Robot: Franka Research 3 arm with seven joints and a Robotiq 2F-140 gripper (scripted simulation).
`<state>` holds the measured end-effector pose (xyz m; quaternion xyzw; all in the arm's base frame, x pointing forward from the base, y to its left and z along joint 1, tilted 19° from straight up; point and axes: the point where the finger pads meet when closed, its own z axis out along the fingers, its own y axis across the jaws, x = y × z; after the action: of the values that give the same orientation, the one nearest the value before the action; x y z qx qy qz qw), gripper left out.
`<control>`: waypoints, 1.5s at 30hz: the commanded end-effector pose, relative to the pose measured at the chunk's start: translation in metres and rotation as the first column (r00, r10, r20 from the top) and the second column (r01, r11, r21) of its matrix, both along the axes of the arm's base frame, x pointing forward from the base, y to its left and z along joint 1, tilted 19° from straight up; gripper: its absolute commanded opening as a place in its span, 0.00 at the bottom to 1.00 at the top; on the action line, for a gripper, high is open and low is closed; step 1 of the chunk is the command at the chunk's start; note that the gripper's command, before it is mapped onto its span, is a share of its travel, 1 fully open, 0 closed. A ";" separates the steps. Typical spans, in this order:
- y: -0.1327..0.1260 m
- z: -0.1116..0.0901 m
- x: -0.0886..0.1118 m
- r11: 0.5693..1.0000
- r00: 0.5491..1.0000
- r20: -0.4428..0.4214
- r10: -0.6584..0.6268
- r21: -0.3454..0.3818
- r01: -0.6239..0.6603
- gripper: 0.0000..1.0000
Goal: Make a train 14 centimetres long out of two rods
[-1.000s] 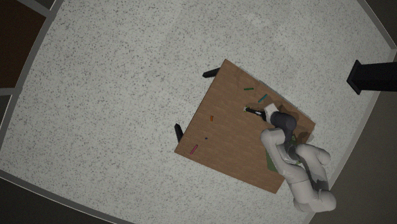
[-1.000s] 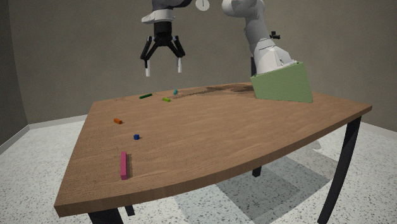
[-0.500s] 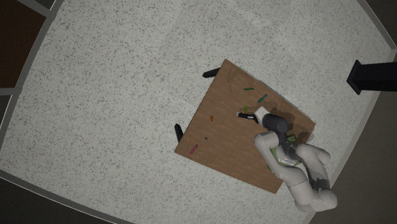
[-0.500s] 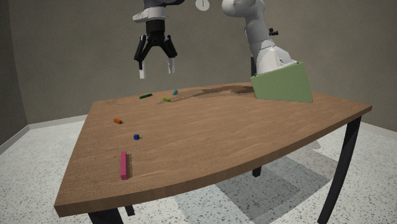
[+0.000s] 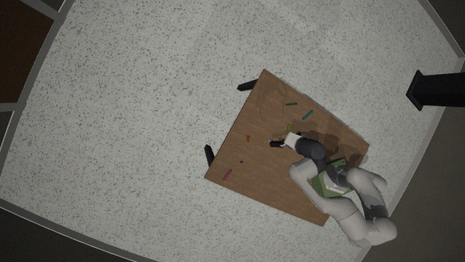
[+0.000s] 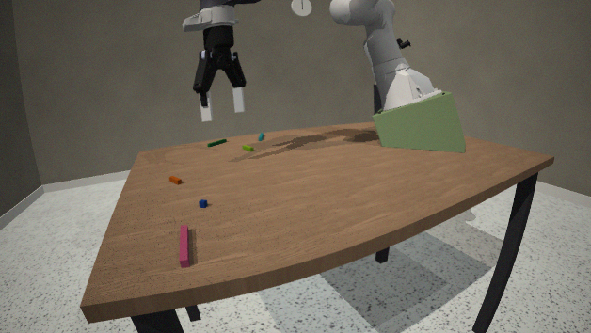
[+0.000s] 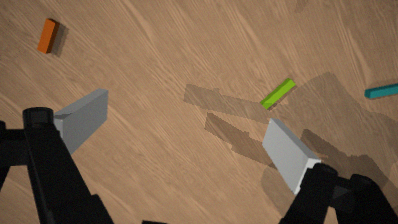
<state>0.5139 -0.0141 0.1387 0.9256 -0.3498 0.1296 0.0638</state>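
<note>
Wooden and brown, the bench [image 6: 358, 198] carries six rods, all lying flat and none touching another. Near its far edge sit three: the green rod [image 6: 216, 143] furthest left, the lime rod [image 6: 247, 148] just right of it and a little nearer, and the turquoise rod [image 6: 261, 136] right again, closest to the far edge. From above, the lime rod [image 5: 288, 127] lies apart from the turquoise rod [image 5: 307, 115] and the green rod [image 5: 291, 103], with bare wood between all three.

Along the left edge, the orange rod [image 6: 175, 180] rests about midway, the small blue rod [image 6: 202, 203] lies nearer the front, and the pink rod [image 6: 183, 245] lies close to the front-left corner, its long side running toward the front edge.

High above the far-left part of the bench hangs the gripper [image 6: 221, 105], its fingers spread wide with nothing between them. Through the wrist camera, the two pale fingertips stand far apart over bare wood, with the lime rod [image 7: 278, 93] beyond the right one, the orange rod [image 7: 48, 35] off toward the upper left, and an end of the turquoise rod [image 7: 382, 91] at the right border.

By the far-right corner stands a green box.
</note>
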 end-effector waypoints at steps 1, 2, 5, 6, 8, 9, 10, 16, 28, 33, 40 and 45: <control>0.009 0.000 0.009 0.987 0.987 -0.040 0.157 -0.035 -0.159 1.00; 0.009 0.000 0.009 0.987 0.987 -0.040 0.157 -0.035 -0.159 1.00; 0.022 -0.001 0.017 0.970 0.970 -0.064 0.234 -0.046 -0.237 1.00; 0.025 -0.001 0.019 0.965 0.964 -0.070 0.255 -0.049 -0.259 1.00; 0.033 -0.002 0.024 0.951 0.951 -0.084 0.299 -0.054 -0.303 1.00; 0.037 -0.002 0.026 0.944 0.943 -0.091 0.320 -0.057 -0.326 1.00; 0.041 -0.003 0.028 0.936 0.935 -0.098 0.342 -0.059 -0.348 1.00; 0.065 -0.005 0.041 0.876 0.875 -0.139 0.464 -0.070 -0.476 1.00; 0.113 -0.011 0.065 0.715 0.712 -0.216 0.668 -0.078 -0.694 1.00; 0.135 -0.014 0.074 0.627 0.624 -0.249 0.741 -0.076 -0.775 1.00; 0.164 -0.018 0.085 0.502 0.499 -0.289 0.817 -0.068 -0.862 1.00; 0.187 -0.021 0.093 0.397 0.395 -0.319 0.862 -0.059 -0.916 1.00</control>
<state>0.6017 0.1638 0.1178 0.9762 0.1606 0.0787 0.1226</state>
